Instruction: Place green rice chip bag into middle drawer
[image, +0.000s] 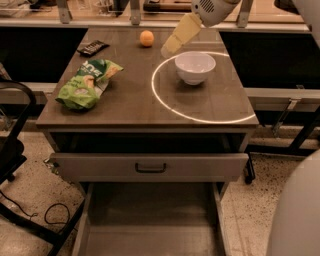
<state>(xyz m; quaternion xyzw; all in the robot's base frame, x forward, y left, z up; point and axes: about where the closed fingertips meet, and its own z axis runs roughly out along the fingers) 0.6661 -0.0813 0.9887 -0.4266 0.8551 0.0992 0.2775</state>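
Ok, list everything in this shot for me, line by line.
table: one, brown top, centre
green rice chip bag: one, light green, table left
dark wrapper: one, black, back-left corner
orange: one, orange, back centre
bowl: one, white, inside the light ring
light ring: one, white, table right
handled drawer: one, grey, under the top
middle drawer: one, grey-brown, pulled out below
chair: one, black, left edge
gripper: one, pale yellow, hovering between orange and bowl
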